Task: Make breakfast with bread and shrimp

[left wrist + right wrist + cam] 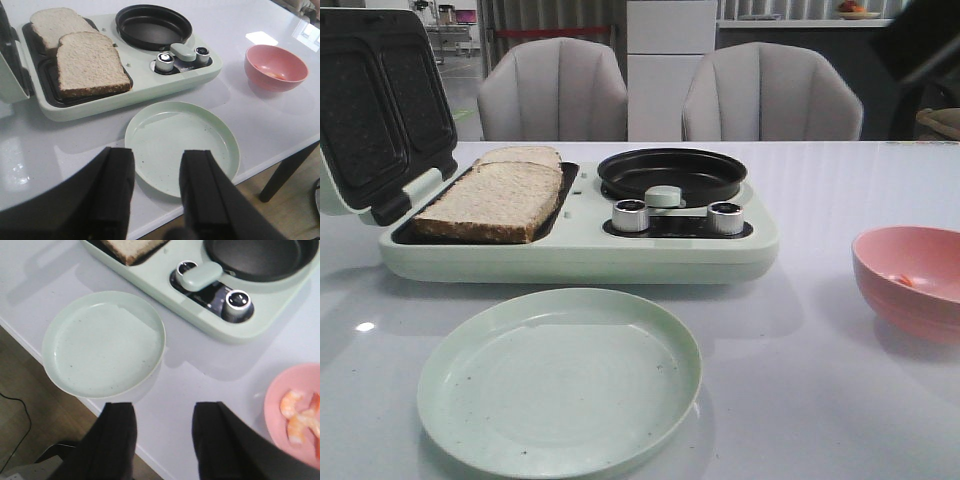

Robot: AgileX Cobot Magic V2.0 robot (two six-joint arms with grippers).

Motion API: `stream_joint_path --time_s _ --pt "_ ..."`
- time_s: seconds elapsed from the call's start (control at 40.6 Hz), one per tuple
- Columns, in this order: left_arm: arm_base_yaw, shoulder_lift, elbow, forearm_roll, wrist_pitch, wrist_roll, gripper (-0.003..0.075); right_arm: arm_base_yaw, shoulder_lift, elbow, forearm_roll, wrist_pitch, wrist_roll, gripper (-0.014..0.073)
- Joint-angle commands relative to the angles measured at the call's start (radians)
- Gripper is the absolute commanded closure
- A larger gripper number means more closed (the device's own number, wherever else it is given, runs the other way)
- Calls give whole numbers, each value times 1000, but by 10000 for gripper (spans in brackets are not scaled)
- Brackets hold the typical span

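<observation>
Two bread slices lie in the dark grill tray at the left of a pale green breakfast maker; they also show in the left wrist view. The shrimp lies in a salmon-pink bowl at the right; in the right wrist view it looks like a couple of pinkish-orange pieces. A pale green plate sits empty in front. My left gripper is open and empty above the table's near edge by the plate. My right gripper is open and empty above the near edge between plate and bowl.
The maker's lid stands open at the left. A black round pan sits on the maker's right half, with two knobs in front. Two grey chairs stand behind the table. The table edge is close under both grippers.
</observation>
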Motion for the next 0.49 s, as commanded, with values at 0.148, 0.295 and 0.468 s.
stream_joint_path --time_s 0.148,0.295,0.468 --pt "3 8 -29 97 -73 2 412 -2 -147 82 -117 -58 145 202" --pt "3 8 -29 149 -93 2 412 -2 -159 90 -113 -56 145 202" --pt "3 10 -29 199 -99 2 412 -2 -159 90 -112 -54 145 202"
